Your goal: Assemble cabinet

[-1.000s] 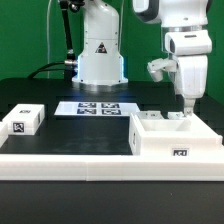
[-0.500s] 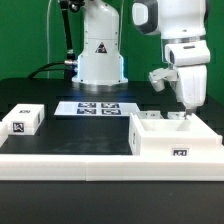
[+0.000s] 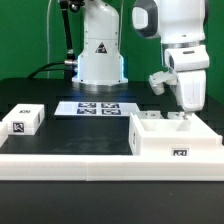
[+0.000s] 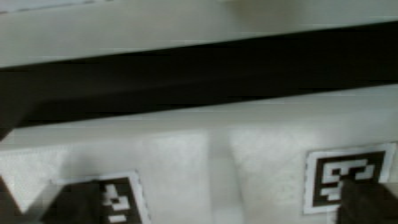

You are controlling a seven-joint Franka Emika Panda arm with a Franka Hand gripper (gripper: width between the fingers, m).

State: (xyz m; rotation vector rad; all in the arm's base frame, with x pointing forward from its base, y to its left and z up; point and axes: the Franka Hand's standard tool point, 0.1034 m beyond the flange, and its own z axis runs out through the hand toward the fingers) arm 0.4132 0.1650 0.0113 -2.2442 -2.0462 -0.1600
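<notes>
Cabinet (image 3: pixel 175 142) is being seen at the front of the black table (image 3: pixel 70 135), toward the exterior view's right. Its open top is being turned upward and its near wall is being set right against the long white border rail (image 3: pixel 90 165). One black-and-white marker tag (image 3: pixel 180 153) is being shown on that near wall.

The gripper (image 3: pixel 184 116) is being held at the cabinet's far corner on the exterior view's right, with its fingertips below the level of the rim, beside the back wall. Whether that wall is being touched cannot be told. The claw is being held spread wide. In the exterior view the fingers are being lost against the white plastic behind them, and in the wrist view only dark blurred shapes are being caught at the picture's edges.

A small white block (image 3: pixel 25 120), tagged on its top and front, is being seen on the exterior view's left, well apart from the cabinet. The marker board (image 3: pixel 97 108) is being shown lying flat farther back, between the two and just in front of the robot base (image 3: pixel 100 60). The fingertips are being hemmed in by the cabinet's walls and the tagged white plastic beside them.

Inside the cabinet, white inner walls are being shown, and a raised partition seems to be dividing off the part toward the exterior view's left. In the wrist view a second tag (image 4: pixel 347 180) and a third tag (image 4: pixel 111 200) are being shown on white plastic close under the camera, with a dark band crossing beyond them.
</notes>
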